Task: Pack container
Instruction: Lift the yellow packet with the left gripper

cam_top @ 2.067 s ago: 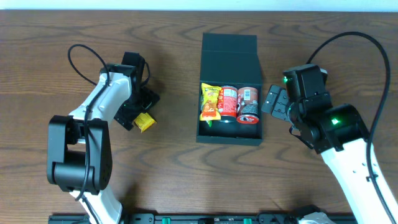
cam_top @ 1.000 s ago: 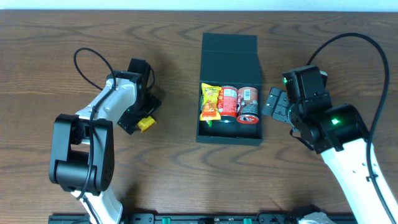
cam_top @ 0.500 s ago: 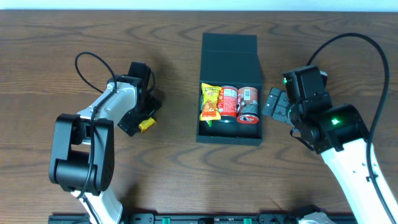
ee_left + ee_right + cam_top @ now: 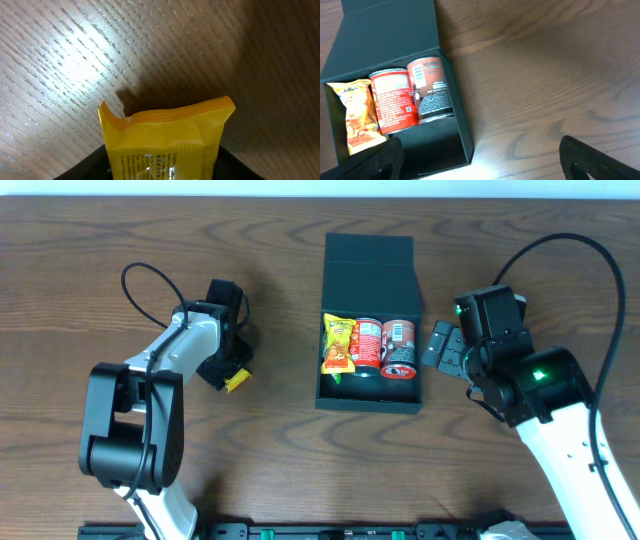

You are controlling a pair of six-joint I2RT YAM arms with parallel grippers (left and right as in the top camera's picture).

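Observation:
The container (image 4: pixel 368 405) is a dark teal box in the middle of the table, its flap lid (image 4: pixel 369 272) folded open at the back. Inside lie a yellow-orange snack bag (image 4: pixel 340 343) and two red cans (image 4: pixel 369 343) (image 4: pixel 400 347). Left of the box, a small yellow packet (image 4: pixel 238 381) lies on the wood. My left gripper (image 4: pixel 231 376) is shut on it. In the left wrist view the packet (image 4: pixel 165 140) fills the gap between the black fingers (image 4: pixel 85 167). My right gripper (image 4: pixel 440 345) hangs open just right of the box, holding nothing.
In the right wrist view the box wall (image 4: pixel 455 115) lies at the left, with the cans (image 4: pixel 392 100) and the bag (image 4: pixel 357 115) in the back half and a dark bare floor in front. Bare wood lies under the right gripper (image 4: pixel 482 162).
My left gripper's jaws have come together onto the yellow packet, which sat between wide jaws before. The right arm and the box have not moved.

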